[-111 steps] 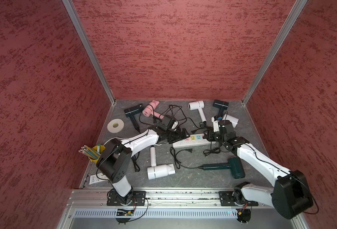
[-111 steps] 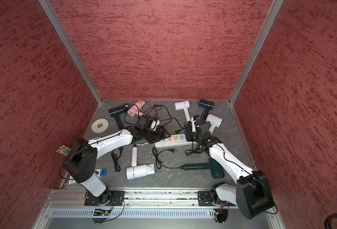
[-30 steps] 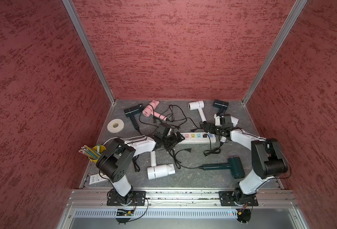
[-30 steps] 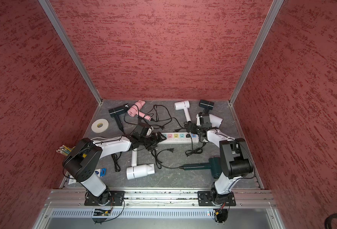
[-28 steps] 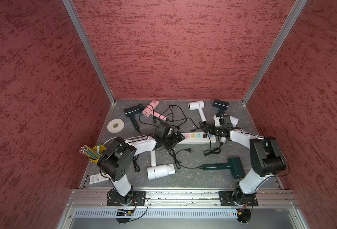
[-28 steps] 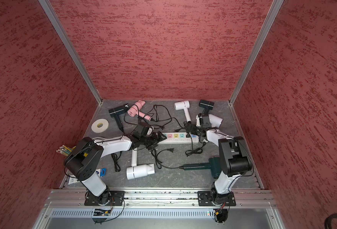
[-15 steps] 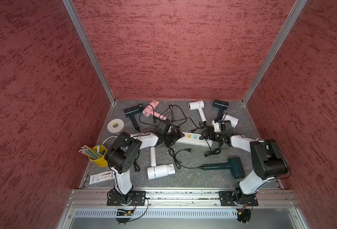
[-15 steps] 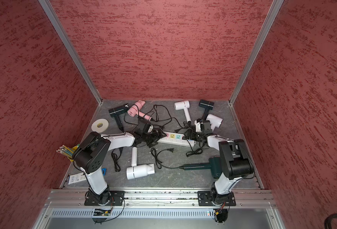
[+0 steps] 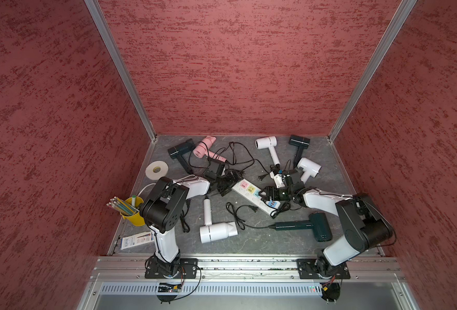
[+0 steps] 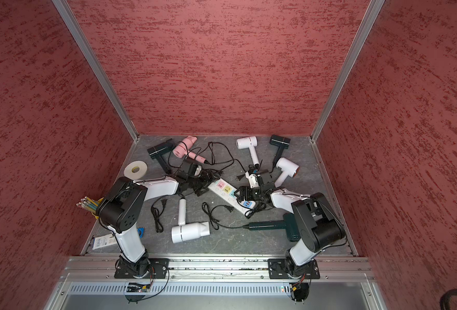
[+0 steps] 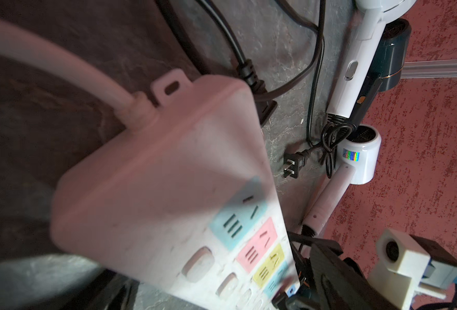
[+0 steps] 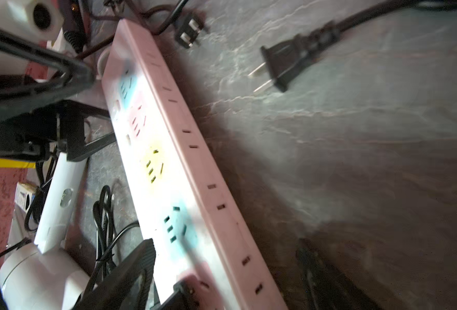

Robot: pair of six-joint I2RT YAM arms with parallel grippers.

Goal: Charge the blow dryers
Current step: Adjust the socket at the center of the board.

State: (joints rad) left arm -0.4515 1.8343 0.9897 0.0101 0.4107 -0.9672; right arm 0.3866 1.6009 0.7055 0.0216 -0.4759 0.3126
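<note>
Blow dryers (image 9: 216, 232) lie scattered around the power strip (image 9: 251, 193), light hard shells on floppy cords (image 12: 377, 12) I'd judge best taken by the plug (image 12: 281, 71), while my left gripper (image 9: 226, 183) and right gripper (image 9: 271, 193) straddle that strip's ends wide open, holding nothing.

Left arm (image 9: 165, 243) and right arm (image 9: 339, 251): white shells, bulky black joint housings (image 9: 165, 212) dotted with small holes. Black base plates (image 9: 189, 265) sit bolted on the rail (image 9: 249, 264).
</note>
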